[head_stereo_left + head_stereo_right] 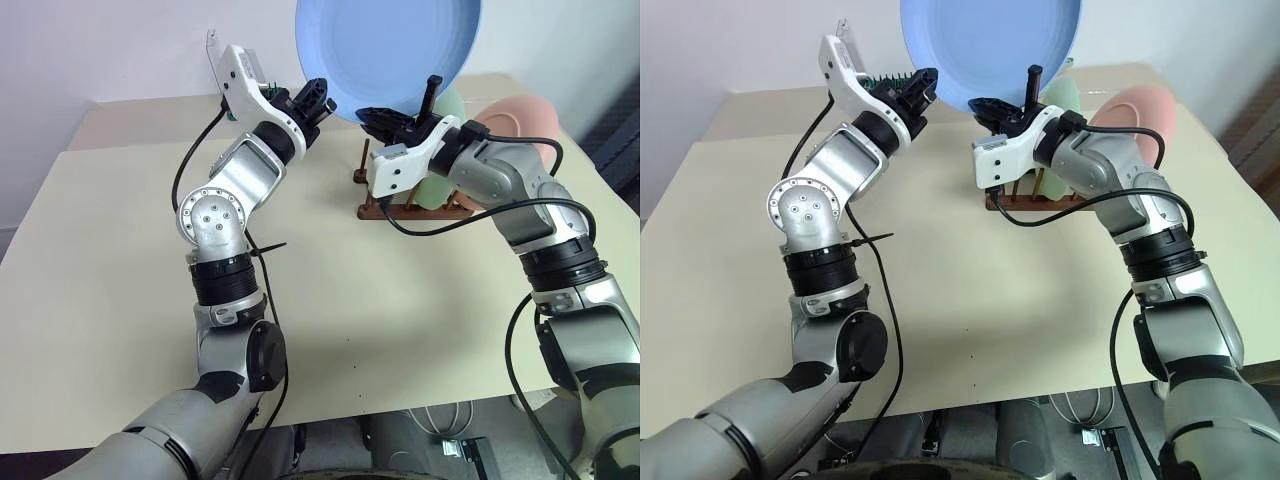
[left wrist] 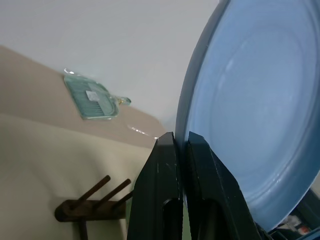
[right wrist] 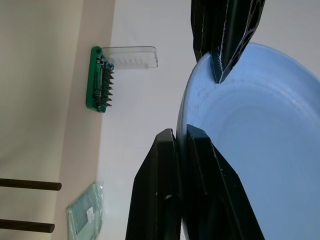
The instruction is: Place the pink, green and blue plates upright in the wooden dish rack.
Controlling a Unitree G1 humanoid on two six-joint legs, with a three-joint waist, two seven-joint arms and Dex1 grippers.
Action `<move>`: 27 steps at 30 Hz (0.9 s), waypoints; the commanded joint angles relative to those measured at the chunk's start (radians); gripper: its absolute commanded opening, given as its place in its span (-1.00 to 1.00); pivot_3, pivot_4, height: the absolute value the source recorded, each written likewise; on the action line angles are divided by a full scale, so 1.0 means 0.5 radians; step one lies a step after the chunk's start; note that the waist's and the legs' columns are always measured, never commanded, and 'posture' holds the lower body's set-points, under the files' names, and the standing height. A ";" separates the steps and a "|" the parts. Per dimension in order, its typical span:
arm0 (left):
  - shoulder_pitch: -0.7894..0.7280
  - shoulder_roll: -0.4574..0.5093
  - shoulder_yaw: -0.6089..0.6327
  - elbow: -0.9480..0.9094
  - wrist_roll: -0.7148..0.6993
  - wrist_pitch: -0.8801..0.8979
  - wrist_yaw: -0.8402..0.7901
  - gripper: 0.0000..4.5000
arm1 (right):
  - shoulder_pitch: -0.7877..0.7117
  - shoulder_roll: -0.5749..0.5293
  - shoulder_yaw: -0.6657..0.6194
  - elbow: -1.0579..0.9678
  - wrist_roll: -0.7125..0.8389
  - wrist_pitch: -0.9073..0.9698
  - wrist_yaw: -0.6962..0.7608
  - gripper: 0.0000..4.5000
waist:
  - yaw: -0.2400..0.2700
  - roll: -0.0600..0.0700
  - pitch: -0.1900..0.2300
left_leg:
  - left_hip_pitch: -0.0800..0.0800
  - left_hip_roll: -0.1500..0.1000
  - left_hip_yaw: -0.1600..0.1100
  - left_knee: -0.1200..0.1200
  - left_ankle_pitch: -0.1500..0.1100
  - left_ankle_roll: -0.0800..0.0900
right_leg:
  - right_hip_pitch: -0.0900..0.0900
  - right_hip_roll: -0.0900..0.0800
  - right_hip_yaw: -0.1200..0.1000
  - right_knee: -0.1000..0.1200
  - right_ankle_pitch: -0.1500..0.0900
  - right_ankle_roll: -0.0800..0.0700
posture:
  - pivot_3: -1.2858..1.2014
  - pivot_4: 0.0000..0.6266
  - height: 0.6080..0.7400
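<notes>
Both my left gripper (image 1: 322, 104) and right gripper (image 1: 385, 122) pinch the round light-blue plate (image 1: 390, 50), raised above the far dark wooden rack (image 1: 415, 208); uneven pulling probably twists it loose.

Blue plate (image 1: 390, 50) top cut off by frame edge; green plate (image 1: 437, 185) mostly hidden behind right arm.

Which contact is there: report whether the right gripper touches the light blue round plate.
Touching. In the right wrist view the right gripper pinches the light blue round plate by its rim.
</notes>
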 commanded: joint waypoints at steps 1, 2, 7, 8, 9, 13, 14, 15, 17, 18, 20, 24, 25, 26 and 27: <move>-0.062 0.000 0.071 0.034 -0.244 -0.024 0.013 -0.56 | -0.022 0.007 -0.047 -0.033 0.043 0.011 -0.052 -1.00 | 0.000 0.000 0.000 | 0.000 0.000 0.000 0.000 0.000 0.000 | 0.000 0.000 0.000 0.000 0.000 0.000 | 0.03 -0.52 1.00; -0.064 0.015 0.069 0.038 -0.274 -0.027 0.009 -0.33 | -0.020 0.006 -0.044 -0.033 0.037 0.009 -0.058 -1.00 | 0.000 0.000 0.000 | 0.000 0.000 0.000 0.000 0.000 0.000 | 0.000 0.000 0.000 0.000 0.000 0.000 | 0.03 -0.52 1.00; -0.036 0.091 0.030 -0.007 -0.463 -0.028 -0.110 0.76 | -0.048 -0.024 -0.046 -0.005 -0.007 -0.005 -0.118 -1.00 | -0.002 0.000 0.000 | 0.000 0.000 0.000 -0.001 0.000 0.000 | 0.000 0.000 0.000 -0.001 0.000 0.000 | 0.03 -0.52 1.00; -0.023 0.095 0.032 -0.012 -0.513 -0.025 -0.123 0.99 | -0.056 -0.028 -0.048 0.001 -0.009 -0.006 -0.126 -1.00 | -0.002 0.000 0.000 | 0.000 0.000 0.000 -0.001 0.000 0.000 | 0.000 0.000 0.000 -0.001 0.000 0.000 | 0.03 -0.52 1.00; -0.010 0.103 0.035 -0.019 -0.559 -0.022 -0.132 0.99 | -0.065 -0.034 -0.049 0.006 -0.013 -0.009 -0.135 -1.00 | -0.002 0.000 0.000 | 0.000 0.000 0.000 -0.001 0.000 0.000 | 0.000 0.001 0.000 -0.001 0.000 0.000 | 0.03 -0.52 1.00; 0.069 0.272 -0.043 -0.095 -0.635 0.045 -0.374 0.99 | -0.111 -0.086 -0.090 0.028 -0.035 -0.028 -0.216 -1.00 | -0.002 0.000 0.000 | 0.000 0.000 0.000 0.000 0.000 0.000 | 0.000 0.001 0.000 -0.001 0.001 0.000 | 0.03 -0.52 1.00; 0.059 0.379 -0.040 -0.096 -0.661 0.068 -0.478 0.99 | -0.144 -0.091 -0.128 0.018 -0.010 -0.028 -0.247 -1.00 | -0.005 0.000 0.000 | 0.000 0.000 0.000 0.000 0.000 0.000 | 0.000 0.001 0.000 -0.001 0.001 0.000 | 0.03 -0.52 1.00; 0.003 0.514 -0.031 -0.068 -0.681 0.082 -0.601 0.99 | -0.181 -0.069 -0.174 0.000 0.074 -0.012 -0.247 -1.00 | -0.011 0.000 0.000 | 0.000 0.000 0.000 -0.001 0.000 0.000 | -0.001 0.001 0.000 0.000 0.001 -0.001 | 0.03 -0.52 1.00; -0.135 0.713 -0.005 0.046 -0.702 0.065 -0.746 0.99 | -0.236 -0.040 -0.211 -0.021 0.197 -0.013 -0.223 -1.00 | -0.021 0.000 0.001 | -0.003 0.004 0.003 -0.001 0.001 -0.001 | -0.006 0.004 0.002 0.000 0.002 -0.003 | 0.03 -0.52 1.00; -0.188 0.793 -0.009 0.104 -0.701 0.064 -0.813 0.99 | -0.248 0.003 -0.243 -0.028 0.334 0.007 -0.174 -1.00 | -0.019 0.000 0.001 | -0.003 0.006 0.003 -0.002 0.001 -0.002 | -0.007 0.007 0.002 -0.001 0.003 -0.005 | 0.03 -0.52 1.00; -0.266 0.941 -0.028 0.191 -0.684 0.075 -0.969 0.99 | -0.278 0.115 -0.344 -0.035 0.653 0.109 -0.079 -1.00 | -0.017 0.001 0.000 | -0.001 0.011 0.002 -0.004 0.001 -0.002 | -0.003 0.011 0.000 -0.007 0.004 -0.007 | 0.03 -0.52 1.00; -0.112 1.314 -0.377 -0.006 -0.223 -0.157 -1.488 0.99 | -0.347 0.399 -0.598 -0.209 1.523 0.524 0.190 -1.00 | -0.024 0.003 -0.001 | 0.002 0.014 0.001 -0.007 0.001 -0.002 | 0.003 0.013 0.000 -0.012 0.007 -0.009 | 0.03 -0.52 1.00; -0.037 1.373 -0.463 -0.059 -0.099 -0.265 -1.591 0.99 | -0.355 0.445 -0.632 -0.307 1.736 0.650 0.276 -1.00 | -0.021 0.004 -0.001 | 0.002 0.014 0.001 -0.007 0.001 -0.002 | 0.002 0.014 0.000 -0.012 0.007 -0.010 | 0.03 -0.52 1.00; 0.033 1.423 -0.541 -0.096 0.021 -0.372 -1.680 0.99 | -0.372 0.501 -0.680 -0.408 1.957 0.794 0.309 -1.00 | -0.019 0.004 -0.001 | 0.001 0.015 0.001 -0.006 0.001 -0.002 | 0.001 0.014 0.000 -0.011 0.007 -0.010 | 0.03 -0.52 1.00; 0.095 1.460 -0.604 -0.110 0.143 -0.486 -1.737 0.99 | -0.394 0.570 -0.750 -0.519 2.268 1.008 0.304 -1.00 | -0.016 0.005 -0.001 | 0.000 0.016 0.000 -0.006 0.001 -0.002 | 0.000 0.015 -0.001 -0.011 0.008 -0.012 | 0.03 -0.52 1.00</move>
